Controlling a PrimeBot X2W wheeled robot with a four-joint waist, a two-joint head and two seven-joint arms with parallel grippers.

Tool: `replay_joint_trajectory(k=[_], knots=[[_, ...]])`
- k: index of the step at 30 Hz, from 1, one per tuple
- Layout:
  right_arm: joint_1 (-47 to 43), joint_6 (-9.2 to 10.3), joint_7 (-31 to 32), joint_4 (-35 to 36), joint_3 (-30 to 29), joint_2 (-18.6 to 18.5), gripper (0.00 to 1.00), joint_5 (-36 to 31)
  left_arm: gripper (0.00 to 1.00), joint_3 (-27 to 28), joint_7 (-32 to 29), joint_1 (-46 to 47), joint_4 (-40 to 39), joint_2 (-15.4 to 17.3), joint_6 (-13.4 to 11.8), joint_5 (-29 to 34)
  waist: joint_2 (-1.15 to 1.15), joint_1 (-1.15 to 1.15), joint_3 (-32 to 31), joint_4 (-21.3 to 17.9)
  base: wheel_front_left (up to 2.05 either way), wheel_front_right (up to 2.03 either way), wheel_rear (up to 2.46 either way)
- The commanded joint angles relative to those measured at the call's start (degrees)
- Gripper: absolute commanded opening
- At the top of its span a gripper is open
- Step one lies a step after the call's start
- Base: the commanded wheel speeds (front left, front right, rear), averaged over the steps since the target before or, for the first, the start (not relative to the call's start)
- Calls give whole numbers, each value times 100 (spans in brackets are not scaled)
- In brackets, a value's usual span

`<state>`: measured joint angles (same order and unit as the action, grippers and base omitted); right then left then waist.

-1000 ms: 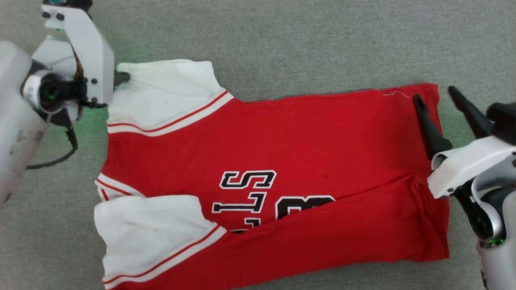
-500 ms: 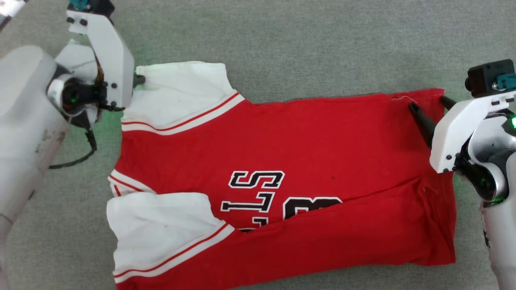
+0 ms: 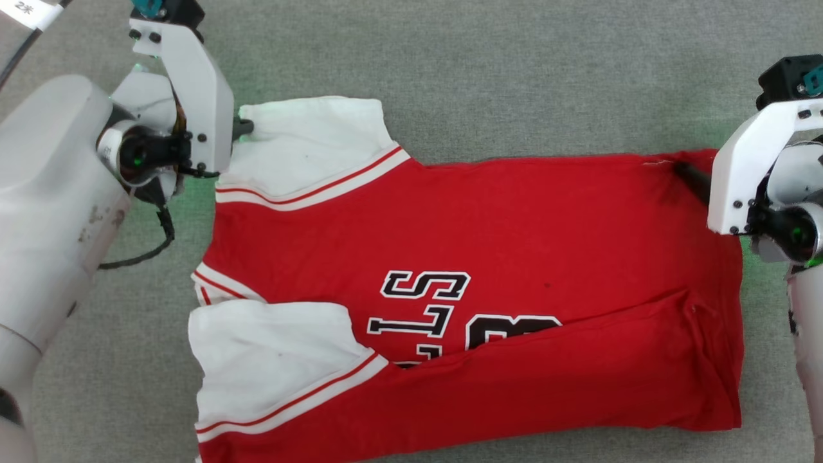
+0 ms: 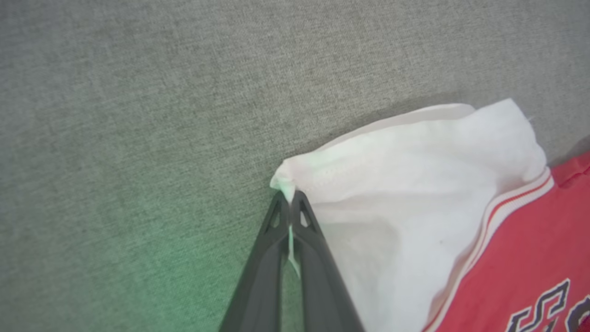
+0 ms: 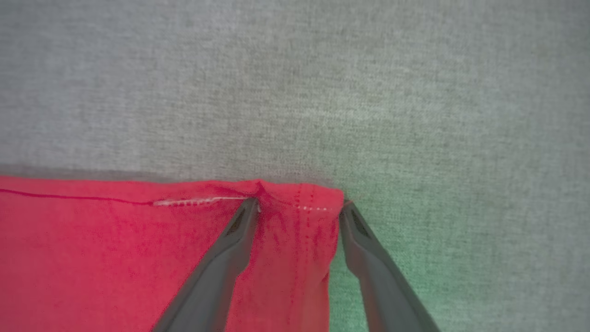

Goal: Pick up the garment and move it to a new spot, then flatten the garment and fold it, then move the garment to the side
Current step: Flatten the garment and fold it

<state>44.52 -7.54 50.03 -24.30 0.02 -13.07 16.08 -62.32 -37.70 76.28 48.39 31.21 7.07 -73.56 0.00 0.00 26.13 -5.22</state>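
The garment [image 3: 501, 238], a red jersey with white sleeves and black lettering, lies spread on the grey cloth surface, its near side folded over. My left gripper [image 3: 244, 128] is shut on the far white sleeve's outer corner. The left wrist view shows that white sleeve [image 4: 415, 193] with its corner pinched between the closed fingers of the left gripper [image 4: 289, 196]. My right gripper [image 3: 697, 168] stands open at the far hem corner. In the right wrist view the right gripper [image 5: 299, 205] straddles that red corner [image 5: 115, 258], one tip pressing on the cloth, the other at its edge.
Grey woven surface [image 3: 514, 71] lies all around the garment, with bare room beyond its far edge. My pale left forearm [image 3: 45, 212] and a black cable [image 3: 148, 251] hang over the left side.
The left gripper's jaws have closed on the sleeve corner. The right gripper has tipped over and come down onto the hem corner, still open. The head camera has shifted, sliding the picture right.
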Motion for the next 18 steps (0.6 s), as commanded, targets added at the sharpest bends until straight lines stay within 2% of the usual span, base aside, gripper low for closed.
replay_joint_trajectory(k=[1,9,18], knots=[[-99,11,210,-315,-11,21,0,-89,0,-9,22,-41,23,-22,22,-30,0,0,-3,21,0,0,0],[76,10,124,-310,-99,-69,0,16,0,31,169,16,-22,-4,43,-72,0,0,-163,130,0,0,0],[-470,10,67,523,274,-519,0,370,0,-31,81,22,-585,405,38,-72,0,0,-524,278,0,0,0]])
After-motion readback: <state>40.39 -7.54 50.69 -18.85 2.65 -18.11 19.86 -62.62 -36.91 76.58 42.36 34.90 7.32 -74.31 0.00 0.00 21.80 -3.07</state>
